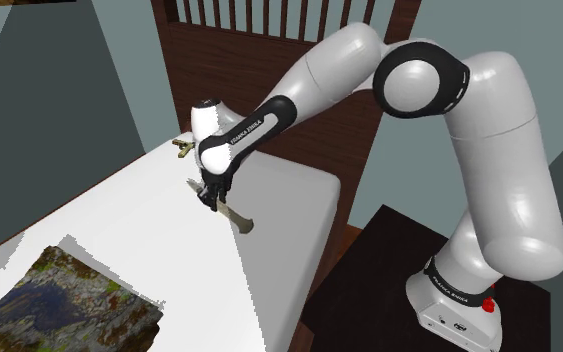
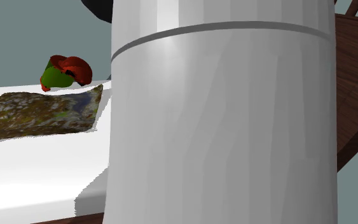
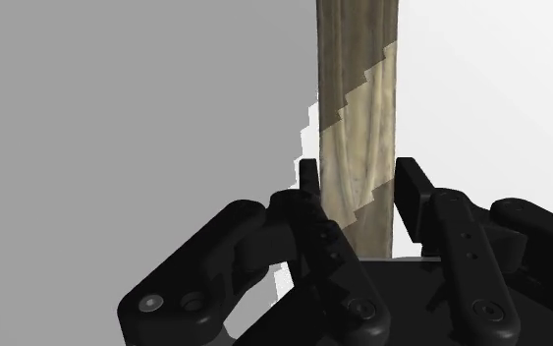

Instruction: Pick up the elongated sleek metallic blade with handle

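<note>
The knife is a long tan-olive piece, drawn dull rather than metallic, near the right edge of the white table in the shoulder view. My gripper reaches down onto its middle, and one end of the knife sticks out toward the table's edge. In the wrist view the knife runs straight away from the hand. The two black fingers press on its two sides, so my gripper is shut on it. I cannot tell whether the knife is off the surface.
A mossy, stone-patterned mat lies at the table's near left. A small olive object sits at the far edge. A red and green thing lies beyond the mat. Dark wooden slats stand behind. The white arm blocks much of the second exterior view.
</note>
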Available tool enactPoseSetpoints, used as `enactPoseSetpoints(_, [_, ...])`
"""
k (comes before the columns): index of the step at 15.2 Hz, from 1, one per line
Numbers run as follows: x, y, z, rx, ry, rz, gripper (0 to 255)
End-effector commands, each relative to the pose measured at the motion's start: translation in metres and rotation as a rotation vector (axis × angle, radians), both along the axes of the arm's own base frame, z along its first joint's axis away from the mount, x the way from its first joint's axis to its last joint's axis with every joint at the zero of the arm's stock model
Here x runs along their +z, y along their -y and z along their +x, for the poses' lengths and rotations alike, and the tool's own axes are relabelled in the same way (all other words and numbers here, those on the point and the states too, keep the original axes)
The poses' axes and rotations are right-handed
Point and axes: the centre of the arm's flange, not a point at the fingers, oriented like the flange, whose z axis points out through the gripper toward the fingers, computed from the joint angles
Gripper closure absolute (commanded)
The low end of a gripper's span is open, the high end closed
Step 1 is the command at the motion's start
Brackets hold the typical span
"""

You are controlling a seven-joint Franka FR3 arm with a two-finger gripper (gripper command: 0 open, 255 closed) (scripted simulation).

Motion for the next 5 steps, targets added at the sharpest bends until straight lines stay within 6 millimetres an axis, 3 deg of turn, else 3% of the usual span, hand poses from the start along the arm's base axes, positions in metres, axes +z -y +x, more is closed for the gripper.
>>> enactPoseSetpoints(1, [0.010, -0.001, 0.001, 0.000, 0.000, 0.000, 255])
enactPoseSetpoints(5, [0.022, -0.001, 0.001, 0.000, 0.000, 0.000, 255])
